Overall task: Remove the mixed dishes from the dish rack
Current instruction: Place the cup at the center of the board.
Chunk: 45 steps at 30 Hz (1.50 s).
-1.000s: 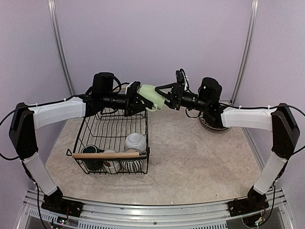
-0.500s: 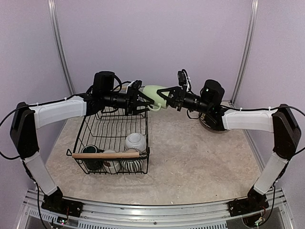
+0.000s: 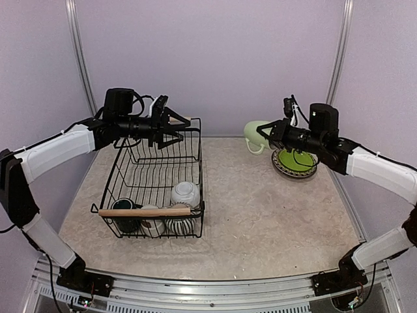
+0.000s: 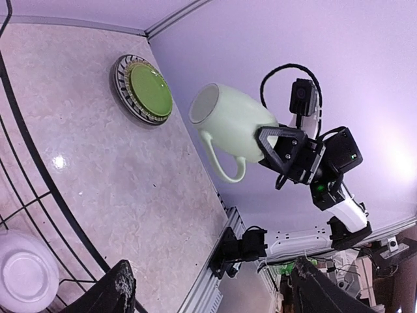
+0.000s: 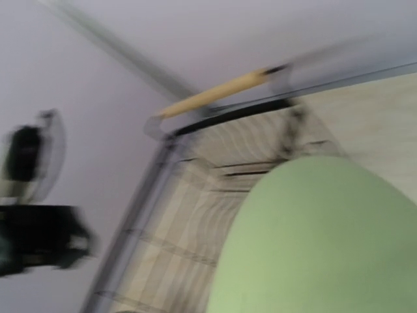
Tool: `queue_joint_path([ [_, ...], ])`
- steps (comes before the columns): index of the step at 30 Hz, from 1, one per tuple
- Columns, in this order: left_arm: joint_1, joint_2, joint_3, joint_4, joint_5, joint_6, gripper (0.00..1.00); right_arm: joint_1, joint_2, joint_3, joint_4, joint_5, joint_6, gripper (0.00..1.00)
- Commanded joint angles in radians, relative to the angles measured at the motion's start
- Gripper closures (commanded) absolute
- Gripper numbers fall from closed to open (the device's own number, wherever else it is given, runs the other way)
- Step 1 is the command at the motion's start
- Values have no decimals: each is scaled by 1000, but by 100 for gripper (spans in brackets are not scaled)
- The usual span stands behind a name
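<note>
My right gripper (image 3: 266,135) is shut on the pale green mug (image 3: 254,136), holding it in the air at the back right; the left wrist view shows the mug (image 4: 229,125) on its side with its handle down, clamped by that gripper (image 4: 279,145). In the blurred right wrist view the mug (image 5: 326,241) fills the lower right and my own fingers do not show. My left gripper (image 3: 176,128) stands open and empty over the far end of the dish rack (image 3: 112,175). In the rack's near end lie a white bowl (image 3: 185,192), a dark teal mug (image 3: 124,212) and a striped mug (image 3: 179,223).
A lime-green plate (image 3: 294,160) lies on a striped plate at the back right, just below the held mug; the same plate (image 4: 150,90) shows in the left wrist view. A small white cup (image 3: 152,226) sits under the rack's near wooden handle (image 3: 144,212). Purple walls stand close behind.
The left gripper opened, let go of the mug and drew back left over the rack. The right gripper closed on the mug and carried it right, toward the plates.
</note>
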Motion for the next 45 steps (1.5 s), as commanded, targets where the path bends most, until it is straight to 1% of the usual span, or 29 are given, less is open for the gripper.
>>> queue_joint_path([
  [1,33,-35,23,-118,-68,97,19,-41,-119,5,-370,279,-216,100],
  [5,45,-42,42,-167,-97,142,16,-89,-155,3,-584,422,-272,100],
  [6,47,-42,48,-181,-106,153,15,-104,-156,3,-621,458,-284,100],
  [10,50,-45,61,-222,-146,183,14,-184,-138,0,-736,521,-323,100],
  [13,53,-48,66,-248,-160,197,13,-269,-105,-7,-772,503,-355,100],
  [18,55,-57,66,-282,-182,219,11,-411,2,-5,-776,399,-420,100],
  [21,56,-64,62,-295,-194,226,10,-469,80,16,-791,337,-459,100],
  [24,57,-68,55,-301,-199,229,9,-486,152,47,-815,329,-485,100],
  [25,57,-68,56,-303,-200,230,9,-508,168,53,-819,336,-490,100],
  [28,56,-67,57,-316,-206,235,9,-524,205,56,-819,333,-509,100],
  [33,57,-42,87,-382,-230,262,7,-531,262,66,-819,332,-524,100],
  [35,56,-18,102,-415,-231,271,7,-530,274,72,-814,323,-529,95],
  [36,55,-7,109,-429,-232,275,7,-529,275,74,-811,318,-530,91],
  [38,53,15,119,-458,-239,282,7,-529,269,78,-802,311,-532,76],
  [39,51,23,121,-471,-243,286,7,-529,265,82,-802,308,-533,72],
  [42,42,41,121,-500,-263,297,6,-530,254,102,-808,302,-538,60],
  [45,29,55,120,-526,-293,310,6,-529,245,128,-826,297,-542,51],
])
